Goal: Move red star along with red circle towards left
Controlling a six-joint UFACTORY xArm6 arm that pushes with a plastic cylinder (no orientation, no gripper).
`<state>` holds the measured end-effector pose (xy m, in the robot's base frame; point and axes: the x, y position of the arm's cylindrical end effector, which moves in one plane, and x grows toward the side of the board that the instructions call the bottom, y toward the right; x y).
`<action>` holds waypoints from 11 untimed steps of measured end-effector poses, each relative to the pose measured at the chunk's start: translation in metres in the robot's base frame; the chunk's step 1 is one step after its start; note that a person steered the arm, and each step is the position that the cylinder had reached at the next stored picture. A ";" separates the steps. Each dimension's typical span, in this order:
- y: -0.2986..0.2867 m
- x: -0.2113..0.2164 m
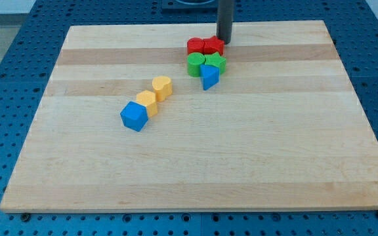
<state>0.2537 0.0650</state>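
Red star and red circle sit touching at the board's twelve o'clock, and we see my tip, a bare rod with no jaws, at the star's three o'clock, ready to push left.

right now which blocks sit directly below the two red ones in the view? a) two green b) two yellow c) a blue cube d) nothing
a: the two green blocks sit just under the red circle and red star, with my tip at the star's upper right.
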 end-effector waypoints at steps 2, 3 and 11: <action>0.041 0.015; 0.037 0.025; -0.090 0.026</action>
